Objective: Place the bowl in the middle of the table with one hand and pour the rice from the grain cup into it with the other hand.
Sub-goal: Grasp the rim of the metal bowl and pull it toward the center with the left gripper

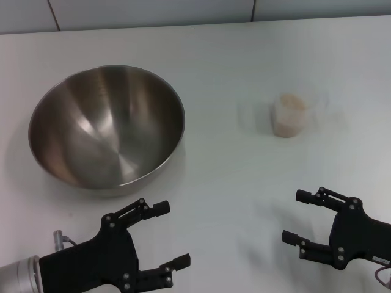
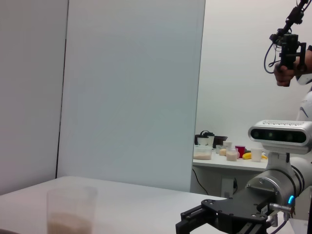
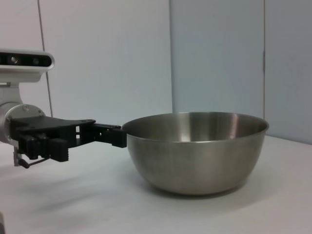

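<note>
White table (image 1: pixel 244 201) bears upright bowl (image 1: pixel 107 125) left, grain cup (image 1: pixel 289 115) right; left pincer (image 1: pixel 166 235) and right pincer (image 1: pixel 299 217) released

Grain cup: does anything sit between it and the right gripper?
Nothing visible does. Only bare table lies between the open right gripper and the grain cup; the bowl sits off to the left.
</note>
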`<state>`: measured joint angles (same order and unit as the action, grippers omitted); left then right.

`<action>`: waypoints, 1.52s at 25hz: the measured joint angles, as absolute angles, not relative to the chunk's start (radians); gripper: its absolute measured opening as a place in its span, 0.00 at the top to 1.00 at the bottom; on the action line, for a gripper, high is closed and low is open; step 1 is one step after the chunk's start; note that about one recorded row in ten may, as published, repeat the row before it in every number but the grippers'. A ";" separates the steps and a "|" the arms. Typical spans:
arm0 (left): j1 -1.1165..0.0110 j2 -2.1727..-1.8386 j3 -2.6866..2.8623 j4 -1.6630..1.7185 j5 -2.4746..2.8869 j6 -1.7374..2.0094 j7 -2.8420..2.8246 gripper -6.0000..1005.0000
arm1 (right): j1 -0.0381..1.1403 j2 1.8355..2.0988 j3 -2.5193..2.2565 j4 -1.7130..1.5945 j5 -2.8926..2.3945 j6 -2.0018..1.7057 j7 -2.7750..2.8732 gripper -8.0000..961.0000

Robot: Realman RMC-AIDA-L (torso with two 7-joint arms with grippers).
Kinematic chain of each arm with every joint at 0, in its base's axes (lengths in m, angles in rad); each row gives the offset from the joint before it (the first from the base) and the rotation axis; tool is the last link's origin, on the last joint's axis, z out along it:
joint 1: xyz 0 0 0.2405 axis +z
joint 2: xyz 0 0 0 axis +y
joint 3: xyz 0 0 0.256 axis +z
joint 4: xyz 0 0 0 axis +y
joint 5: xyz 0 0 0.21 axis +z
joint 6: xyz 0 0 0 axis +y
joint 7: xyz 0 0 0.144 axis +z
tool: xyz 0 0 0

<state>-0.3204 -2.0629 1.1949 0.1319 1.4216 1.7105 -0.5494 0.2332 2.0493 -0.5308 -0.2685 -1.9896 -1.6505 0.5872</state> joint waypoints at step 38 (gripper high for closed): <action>-0.407 -2.065 0.526 0.266 1.421 1.421 -0.775 0.14 | 0.228 2.063 -0.525 -0.269 -1.982 -1.648 0.578 0.18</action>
<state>-0.4067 -2.0653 0.5257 0.2662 1.4208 1.4206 -0.7753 0.2282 2.0634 -0.5246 -0.2685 -1.9824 -1.6475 0.5782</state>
